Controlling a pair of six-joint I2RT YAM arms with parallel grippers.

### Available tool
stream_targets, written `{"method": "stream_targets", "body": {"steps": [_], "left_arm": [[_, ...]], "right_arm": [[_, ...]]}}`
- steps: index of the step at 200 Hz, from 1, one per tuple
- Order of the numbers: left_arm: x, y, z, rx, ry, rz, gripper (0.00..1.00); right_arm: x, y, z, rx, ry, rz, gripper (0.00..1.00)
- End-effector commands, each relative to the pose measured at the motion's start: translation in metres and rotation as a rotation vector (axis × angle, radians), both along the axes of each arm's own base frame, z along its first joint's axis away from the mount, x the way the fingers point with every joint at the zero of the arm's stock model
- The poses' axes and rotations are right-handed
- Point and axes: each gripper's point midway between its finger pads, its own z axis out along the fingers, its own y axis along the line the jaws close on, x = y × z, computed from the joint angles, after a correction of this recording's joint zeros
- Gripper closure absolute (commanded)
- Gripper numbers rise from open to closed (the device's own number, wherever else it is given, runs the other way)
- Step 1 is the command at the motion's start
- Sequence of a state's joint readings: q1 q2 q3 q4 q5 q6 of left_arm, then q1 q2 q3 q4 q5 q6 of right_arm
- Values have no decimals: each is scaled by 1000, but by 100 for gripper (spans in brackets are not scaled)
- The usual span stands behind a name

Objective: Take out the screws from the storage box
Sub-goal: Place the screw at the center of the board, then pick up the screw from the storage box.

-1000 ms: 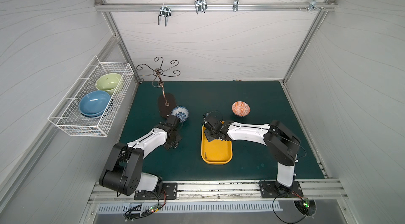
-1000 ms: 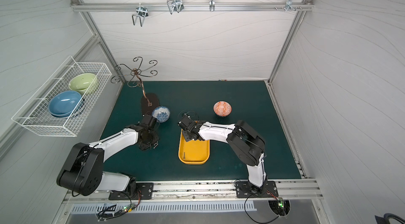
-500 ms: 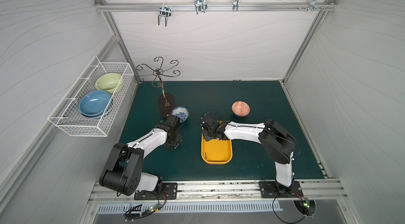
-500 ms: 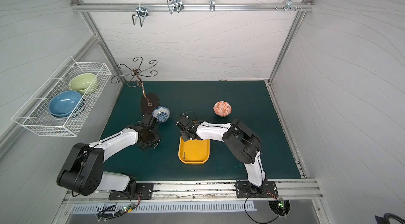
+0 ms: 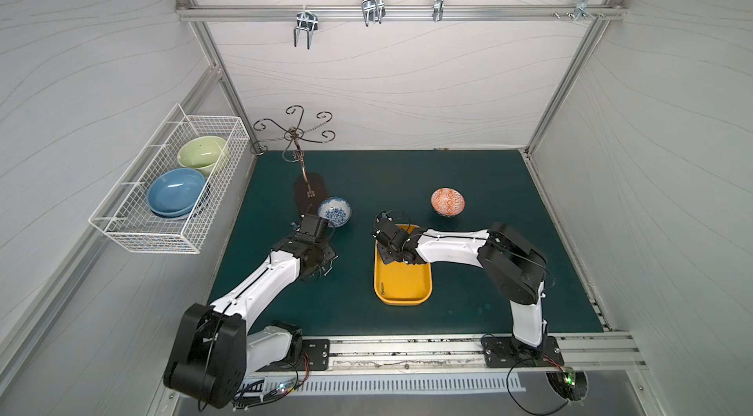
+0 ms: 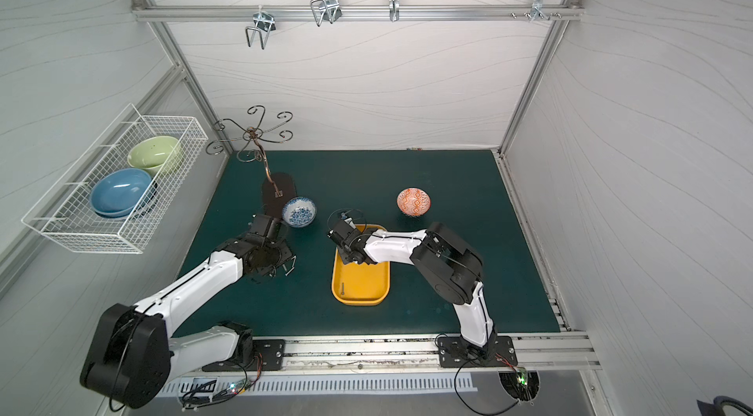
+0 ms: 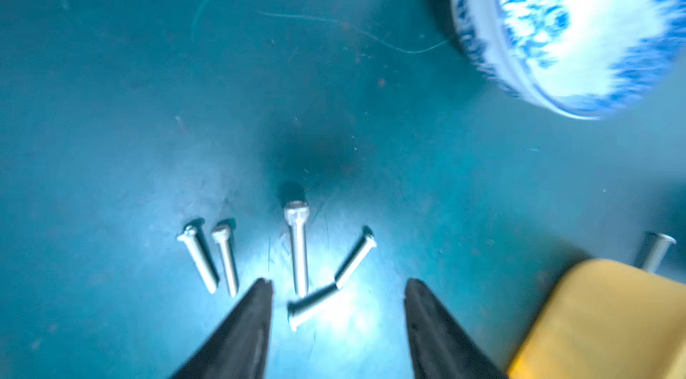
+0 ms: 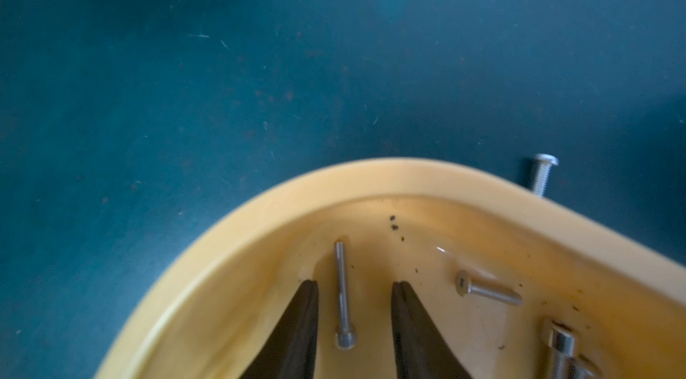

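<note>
The yellow storage box (image 5: pixel 403 277) (image 6: pixel 360 281) lies mid-mat. My right gripper (image 8: pixel 354 285) is down in its far corner, open, its fingers on either side of a thin screw (image 8: pixel 343 295) that lies on the floor of the box, with gaps on both sides. Three more screws (image 8: pixel 488 290) lie nearby, and one screw (image 5: pixel 383 288) rests near the front. My left gripper (image 7: pixel 338 284) hangs open over the mat left of the box. A loose screw (image 7: pixel 312 306) lies between its fingers, beside several other screws (image 7: pixel 299 247) (image 5: pixel 328 269).
A blue-and-white bowl (image 5: pixel 334 211) (image 7: pixel 568 24) stands just behind the left gripper, and an orange patterned bowl (image 5: pixel 447 202) behind the right arm. One screw (image 8: pixel 541 173) lies on the mat outside the box rim. A metal hook stand (image 5: pixel 310 194) and a wall-hung wire basket (image 5: pixel 163 226) are at the back left.
My left gripper has gone from shut to open, and a screw now lies on the mat between its fingers. The right gripper has moved down slightly in the box and narrowed a little.
</note>
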State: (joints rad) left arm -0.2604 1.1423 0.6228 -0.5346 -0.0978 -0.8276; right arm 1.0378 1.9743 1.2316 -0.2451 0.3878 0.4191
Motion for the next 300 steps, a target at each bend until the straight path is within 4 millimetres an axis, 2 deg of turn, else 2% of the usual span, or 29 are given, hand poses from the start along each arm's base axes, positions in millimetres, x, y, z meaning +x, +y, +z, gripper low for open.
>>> {"method": "stream_targets", "body": {"steps": [1,25,48,69,101,144,172,192,227,275,300], "left_arm": [[-8,7,10,7,-21,21,36],[-11,9,19,4,-54,29,35],[-13,9,21,0,-63,31,35],[-13,9,19,-1,-56,28,35],[-11,6,17,-9,-48,19,35],[-10,4,18,-17,-51,13,35],[-10,4,19,-18,-57,13,35],[-9,3,20,-22,-61,12,35],[-8,2,20,-27,-63,2,36],[-9,0,23,-34,-75,-9,36],[-8,-1,23,-41,-82,-13,36]], "right_arm": [[-27,-35,-35,-219,109,29,66],[-38,-38,-42,-295,169,83,68],[-47,-33,-48,-290,219,130,74],[-50,-25,-54,-276,242,156,80],[-52,-19,-66,-299,292,182,84],[-57,-22,-79,-315,365,199,90],[-56,-27,-80,-312,377,189,98],[-53,-29,-74,-288,363,178,100],[-45,-22,-52,-217,306,167,100],[-29,-6,-7,-70,192,156,100],[-23,-2,9,-28,158,144,100]]}}
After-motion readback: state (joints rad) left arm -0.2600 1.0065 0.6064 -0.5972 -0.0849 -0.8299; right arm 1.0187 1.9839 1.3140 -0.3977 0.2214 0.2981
